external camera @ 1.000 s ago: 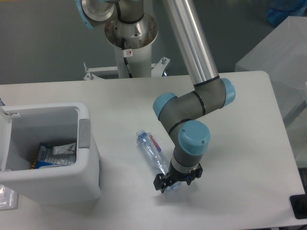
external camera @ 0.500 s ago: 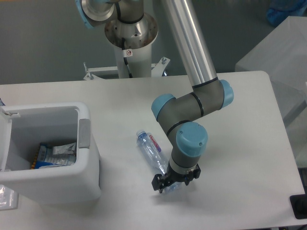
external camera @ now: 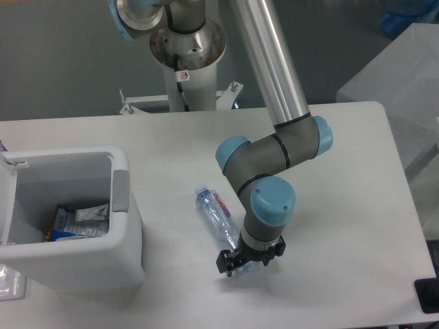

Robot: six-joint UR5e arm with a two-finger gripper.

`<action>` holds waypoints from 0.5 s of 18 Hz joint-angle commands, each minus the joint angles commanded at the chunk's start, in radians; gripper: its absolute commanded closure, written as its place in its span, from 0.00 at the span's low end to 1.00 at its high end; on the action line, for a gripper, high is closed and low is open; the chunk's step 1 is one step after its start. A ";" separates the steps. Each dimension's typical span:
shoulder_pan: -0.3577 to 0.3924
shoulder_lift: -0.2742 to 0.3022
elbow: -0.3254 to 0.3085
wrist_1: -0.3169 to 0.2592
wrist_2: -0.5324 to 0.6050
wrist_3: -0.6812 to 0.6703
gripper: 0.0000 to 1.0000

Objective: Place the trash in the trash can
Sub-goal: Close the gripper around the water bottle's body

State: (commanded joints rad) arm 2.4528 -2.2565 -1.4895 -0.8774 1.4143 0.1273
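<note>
The trash I can see on the table is a crushed clear bluish bottle (external camera: 215,212) with a red-pink label, lying slantwise just right of the trash can. My gripper (external camera: 245,261) points down over the bottle's near end. Its dark fingers stand apart on either side of that end, so it is open, and the bottle rests on the table. The trash can (external camera: 122,236) is a white boxy bin at the left with a grey patch on its right wall and its lid (external camera: 5,171) swung open. Crumpled whitish wrappers (external camera: 81,221) lie inside it.
The arm's base column (external camera: 186,68) stands at the table's back edge. A small clear plastic scrap (external camera: 7,282) shows at the lower left edge beside the bin. A black object (external camera: 428,295) sits off the table's right front corner.
The wrist and gripper have shifted a few pixels to the left over the bottle's near end. The bottle and bin have not moved.
</note>
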 joint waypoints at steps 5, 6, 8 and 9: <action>0.000 0.002 -0.002 0.000 0.000 -0.002 0.18; 0.000 0.002 -0.002 0.000 0.000 -0.002 0.19; 0.000 0.003 -0.005 0.000 0.000 -0.008 0.22; 0.000 0.003 -0.005 0.000 0.000 -0.008 0.24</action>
State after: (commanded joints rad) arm 2.4528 -2.2534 -1.4941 -0.8774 1.4143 0.1197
